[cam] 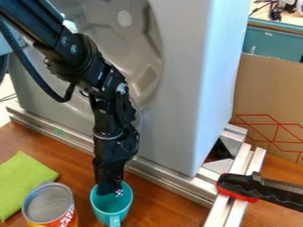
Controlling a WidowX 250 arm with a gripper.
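The black gripper (110,191) hangs straight down at the bottom left of the view, its tip inside the mouth of a teal mug (111,213). The mug stands upright on the wooden table, its handle toward the camera. Left of the mug stands a can (48,205) with a silver top and a red and yellow label. Behind and left of the can lies a green cloth (22,181), flat on the table.
A large grey panel (183,88) rises behind the mug, with metal rails (160,177) along its base. A black and red clamp (254,188) grips the rails at right. A cardboard box (272,106) stands farther back.
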